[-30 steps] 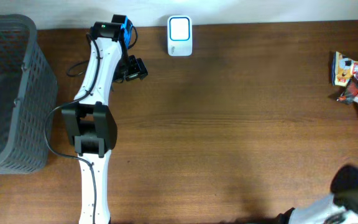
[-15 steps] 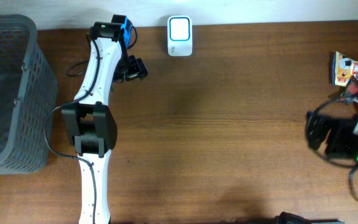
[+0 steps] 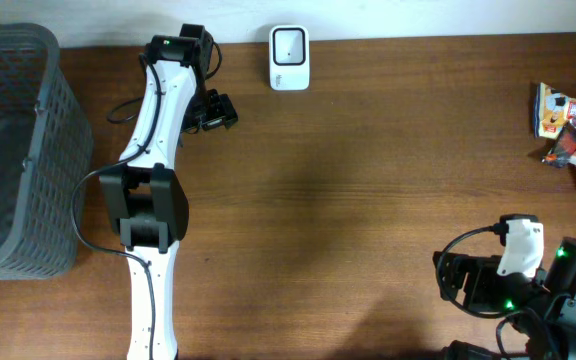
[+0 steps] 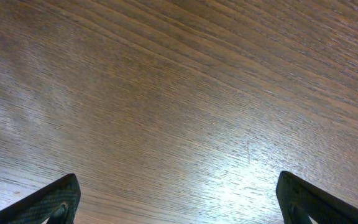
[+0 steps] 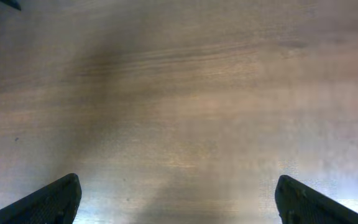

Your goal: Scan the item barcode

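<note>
While the basket (image 3: 63, 170) fills the table's (image 3: 368, 200) left edge and the scanner (image 3: 289, 58) stands at the far edge, the middle is open wood. Snack packets (image 3: 571, 125) lie at the right edge — partly cut off, barcode unreadable. The left arm (image 3: 158, 130) reaches to the far edge; the right arm (image 3: 513, 275) crouches at the near right corner.

Left wrist: the left gripper (image 4: 180, 202) is spread wide over bare wood.

Right wrist: the right gripper (image 5: 180, 200) is likewise spread — only fingertips show.
</note>
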### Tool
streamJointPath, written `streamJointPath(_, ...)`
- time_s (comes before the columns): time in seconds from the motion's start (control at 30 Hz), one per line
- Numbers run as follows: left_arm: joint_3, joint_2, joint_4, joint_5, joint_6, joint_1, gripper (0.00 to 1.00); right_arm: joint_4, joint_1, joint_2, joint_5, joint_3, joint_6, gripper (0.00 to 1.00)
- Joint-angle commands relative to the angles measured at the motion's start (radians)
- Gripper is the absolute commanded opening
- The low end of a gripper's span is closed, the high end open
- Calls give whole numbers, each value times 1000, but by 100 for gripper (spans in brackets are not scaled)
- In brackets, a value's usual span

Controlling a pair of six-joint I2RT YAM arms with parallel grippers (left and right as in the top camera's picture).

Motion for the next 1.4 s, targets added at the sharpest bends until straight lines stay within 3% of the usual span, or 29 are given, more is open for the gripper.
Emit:
streamJointPath(0.0, -1, -13, -1, -14, -9, -3, 99, 116, 140, -1, -21, -55, -21, 99)
streamJointPath(0.17, -1, -13, -1, -14, -9, -3, 99, 538, 308, -100, -21, -356, -20, 98)
streamJointPath(0.33, -1, -13, -1, -14, -9, -3, 99, 901, 307, -387, -14, -664, -20, 99)
streamJointPath(0.57, -1, -13, -1, -14, -9, -3, 99, 1291, 307, -570, 45, -920, -12, 99)
streamJointPath(0.67, -1, -13, -1, -14, -9, -3, 99, 1314, 307, -614, 175, -961, 72, 99)
streamJointPath(0.9, -1, -13, -1, -14, -10, -3, 99, 1294, 306, -648, 332, -981, 78, 99)
streamJointPath(0.97, -1, -13, -1, -14, -9, -3, 99, 1214, 306, -648, 370, -981, 79, 99)
streamJointPath(1.37, -1, -13, -1, -14, -9, -4, 99, 1205, 307, -648, 402, -981, 94, 99)
